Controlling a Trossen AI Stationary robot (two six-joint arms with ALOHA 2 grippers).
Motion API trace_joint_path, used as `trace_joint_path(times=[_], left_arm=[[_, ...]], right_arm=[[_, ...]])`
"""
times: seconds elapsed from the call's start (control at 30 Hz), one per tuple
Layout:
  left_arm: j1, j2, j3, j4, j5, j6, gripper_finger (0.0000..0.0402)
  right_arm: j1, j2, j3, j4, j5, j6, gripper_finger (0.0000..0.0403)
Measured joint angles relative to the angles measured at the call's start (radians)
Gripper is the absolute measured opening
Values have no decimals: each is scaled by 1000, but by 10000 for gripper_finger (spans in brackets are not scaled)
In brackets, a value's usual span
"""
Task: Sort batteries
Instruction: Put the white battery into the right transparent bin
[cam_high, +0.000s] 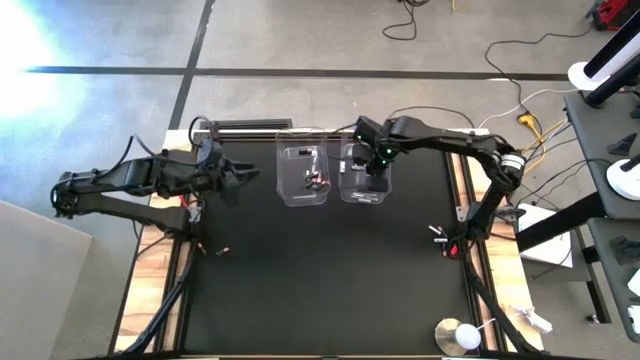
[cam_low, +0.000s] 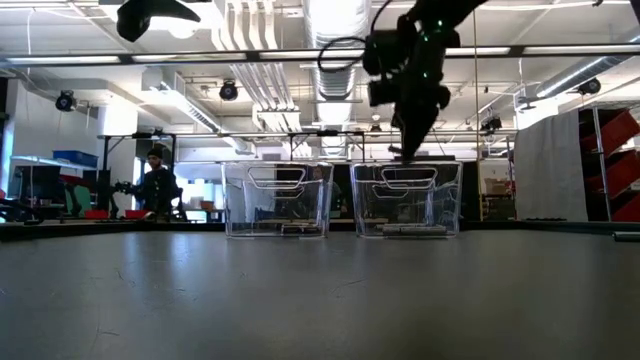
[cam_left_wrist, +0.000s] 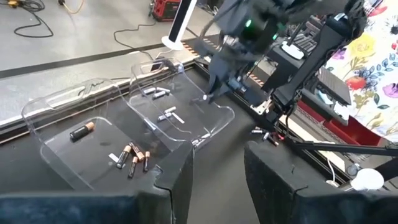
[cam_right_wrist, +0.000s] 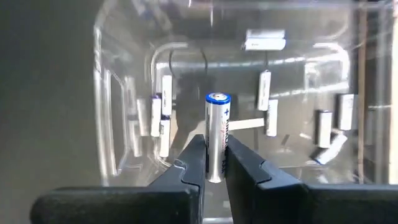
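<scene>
Two clear tubs (cam_high: 303, 176), one silver battery (cam_right_wrist: 217, 134) held.
Our right fingers (cam_right_wrist: 210, 163) pinch it above the right tub (cam_high: 366, 180); left fingers (cam_left_wrist: 217, 177) stand parted, empty.

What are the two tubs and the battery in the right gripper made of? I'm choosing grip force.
The tubs look like clear, glossy, thin plastic: the batteries inside show through the walls. The battery, clamped in the right gripper above the right tub, looks metal-cased with a shiny silver-white wrap and blue band.
</scene>
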Motion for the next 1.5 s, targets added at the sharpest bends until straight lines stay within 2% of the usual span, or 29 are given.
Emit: trace_joint_path(times=[0.17,0.53,1.23,1.5], left_arm=[[1,0,0,0,-1,16,123],[1,15,0,0,-15,18,123],[0,45,0,-2,-14,15,123],[0,48,0,-13,29,10,123]], right_arm=[[-23,1,-95,62,1,-38,31],[-42,113,-84,58,11,-190,32],[-66,335,-12,84,26,-170,33],[-69,343,-11,112,51,-121,34]])
